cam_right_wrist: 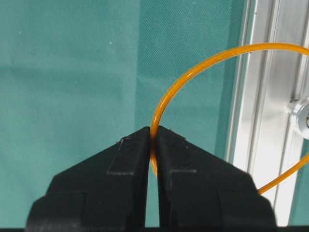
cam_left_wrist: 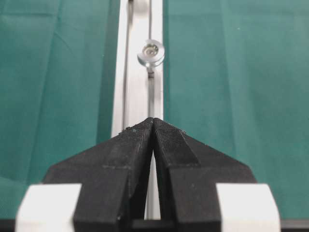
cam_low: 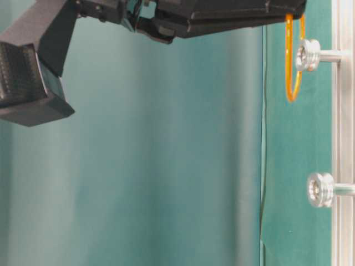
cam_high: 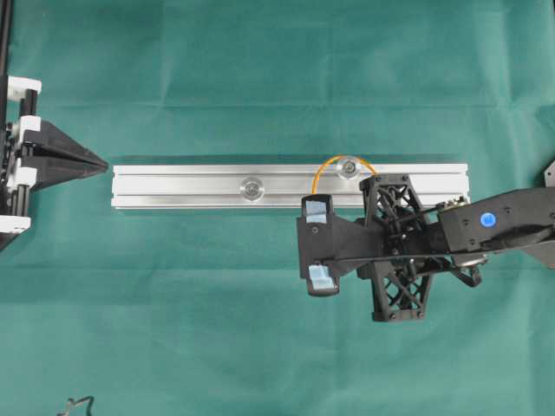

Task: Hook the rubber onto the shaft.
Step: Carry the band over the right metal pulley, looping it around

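The rubber (cam_high: 334, 161) is a thin orange loop; from overhead it arcs around the right-hand shaft (cam_high: 349, 167) on the silver rail (cam_high: 182, 186). My right gripper (cam_right_wrist: 153, 129) is shut on the loop's near side, just off the rail's edge. In the table-level view the rubber (cam_low: 288, 61) hangs from the right gripper (cam_low: 294, 15) level with that shaft's head (cam_low: 308, 54); whether it sits under the head I cannot tell. A second shaft (cam_high: 252, 186) stands bare mid-rail. My left gripper (cam_high: 102, 164) is shut and empty at the rail's left end, pointing along the rail (cam_left_wrist: 140, 87).
Green cloth (cam_high: 260, 69) covers the table. A dark cable end (cam_high: 76, 406) lies at the bottom left corner. The right arm's wrist camera mount (cam_high: 319, 247) hides the fingertips from overhead. A dark object (cam_high: 550, 172) shows at the right edge.
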`<state>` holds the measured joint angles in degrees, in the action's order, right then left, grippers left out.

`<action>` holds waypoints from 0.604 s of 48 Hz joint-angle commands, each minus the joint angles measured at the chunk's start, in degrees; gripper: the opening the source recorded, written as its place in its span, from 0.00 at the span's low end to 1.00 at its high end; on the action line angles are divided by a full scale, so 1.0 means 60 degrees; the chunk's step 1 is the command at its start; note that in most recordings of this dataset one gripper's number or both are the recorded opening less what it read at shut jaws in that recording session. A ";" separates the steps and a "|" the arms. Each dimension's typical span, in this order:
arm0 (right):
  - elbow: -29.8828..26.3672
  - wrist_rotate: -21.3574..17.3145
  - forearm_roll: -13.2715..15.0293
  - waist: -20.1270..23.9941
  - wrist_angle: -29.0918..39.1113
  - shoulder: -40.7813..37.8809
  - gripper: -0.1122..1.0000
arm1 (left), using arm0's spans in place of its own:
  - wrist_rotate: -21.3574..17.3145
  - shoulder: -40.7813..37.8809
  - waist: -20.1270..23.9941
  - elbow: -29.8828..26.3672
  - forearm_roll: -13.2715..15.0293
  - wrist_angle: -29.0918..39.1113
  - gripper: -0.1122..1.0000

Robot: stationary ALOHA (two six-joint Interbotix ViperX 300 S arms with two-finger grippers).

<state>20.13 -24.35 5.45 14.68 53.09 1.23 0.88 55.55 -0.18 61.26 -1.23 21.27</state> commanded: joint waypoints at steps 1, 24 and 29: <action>-0.0249 -0.0146 0.0000 0.0044 -0.0044 0.0103 0.16 | 0.0000 -0.0029 0.0000 -0.0293 -0.0029 -0.0073 0.10; -0.0513 -0.0850 -0.0015 0.0044 -0.0044 -0.0059 0.16 | 0.0249 -0.0044 -0.0015 -0.0439 -0.0029 -0.0073 0.10; -0.0747 -0.1421 -0.0073 0.0044 -0.0044 -0.0220 0.16 | 0.0322 -0.0029 -0.0088 -0.0469 -0.0029 -0.0059 0.10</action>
<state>18.02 -31.03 5.36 14.68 53.09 -0.26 2.72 55.55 -0.35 60.12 -1.23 21.36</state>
